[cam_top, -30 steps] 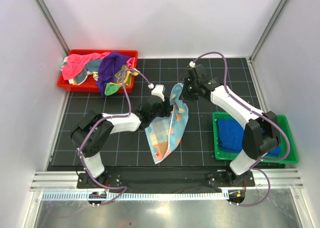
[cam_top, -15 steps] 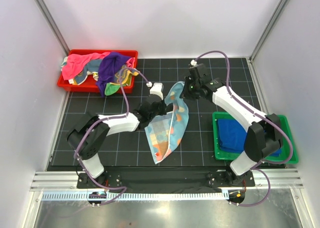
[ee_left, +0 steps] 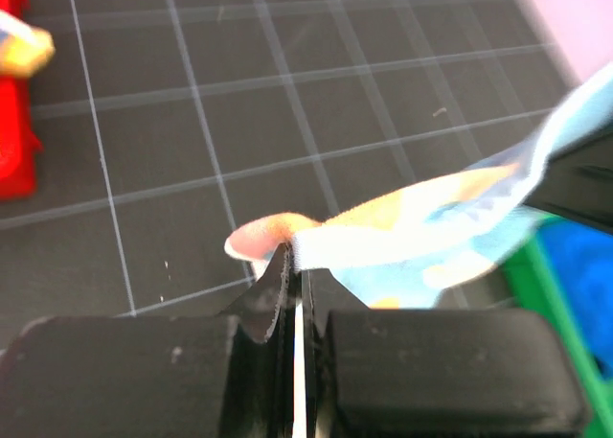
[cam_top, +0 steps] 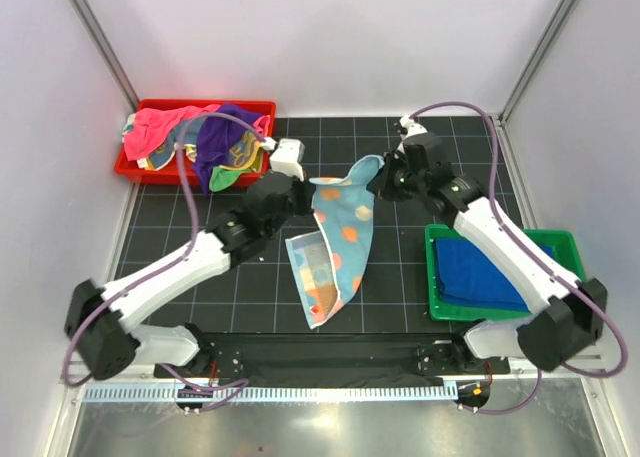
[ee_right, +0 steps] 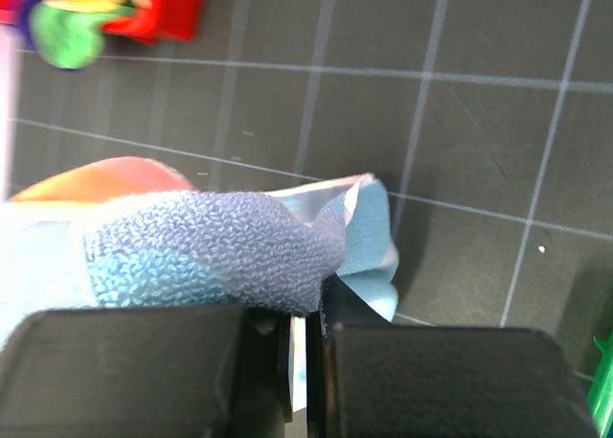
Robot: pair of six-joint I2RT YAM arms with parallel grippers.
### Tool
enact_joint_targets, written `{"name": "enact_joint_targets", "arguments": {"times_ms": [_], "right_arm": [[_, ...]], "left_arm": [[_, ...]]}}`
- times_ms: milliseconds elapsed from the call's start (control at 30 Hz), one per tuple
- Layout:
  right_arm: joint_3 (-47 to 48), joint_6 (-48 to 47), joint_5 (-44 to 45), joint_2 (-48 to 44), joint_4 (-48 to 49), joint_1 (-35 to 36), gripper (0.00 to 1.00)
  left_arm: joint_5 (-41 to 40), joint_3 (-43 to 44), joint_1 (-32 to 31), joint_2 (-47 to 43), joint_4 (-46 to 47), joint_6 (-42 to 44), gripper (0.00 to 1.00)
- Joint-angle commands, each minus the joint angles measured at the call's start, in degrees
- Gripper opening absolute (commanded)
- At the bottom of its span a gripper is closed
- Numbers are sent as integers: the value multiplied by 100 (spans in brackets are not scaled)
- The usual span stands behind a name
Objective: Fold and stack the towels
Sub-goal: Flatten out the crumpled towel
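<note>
A light blue polka-dot towel (cam_top: pixel 340 239) hangs stretched between both grippers above the black mat, its lower end draped down to the mat. My left gripper (cam_top: pixel 306 189) is shut on its left top corner (ee_left: pixel 287 239). My right gripper (cam_top: pixel 378 177) is shut on the right top corner (ee_right: pixel 287 242). More towels, pink, purple and teal-yellow (cam_top: pixel 205 137), lie heaped in the red tray (cam_top: pixel 262 109) at the back left. A royal blue towel (cam_top: pixel 480 272) lies folded in the green tray (cam_top: pixel 570 247) on the right.
White walls enclose the black gridded mat (cam_top: pixel 200 217) on three sides. The red tray's corner (ee_left: pixel 14 160) shows in the left wrist view. Both arm bases stand at the near edge.
My left gripper closed on the towel's left corner and lifted it back and left. The right gripper moved slightly right, and the top edge is now spread between them.
</note>
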Motion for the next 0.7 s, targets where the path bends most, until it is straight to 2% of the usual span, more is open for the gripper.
{"name": "enact_joint_targets", "arguments": {"times_ms": [0,267,367,500,667], "right_arm": [[-60,-322,75,-706,269,64,1],[-192,-498,-198,-2217,409,476,1],[-104,-463,-355,-2648,374,626,1],[89,-331,-558,-3018,330,723,1],[247,-86,-725,-3317,330,741,1]], "left_arm": [[61,609,-47,-964,-1090,421,0],[1739,1461,-65,-2188,-2112,746,0],[2704,1777,-65,-2540,-2236,703,0],[3295,2067,-56,-2813,-2254,580,0],[3429,2306,-56,-2971,-2262,325,0]]}}
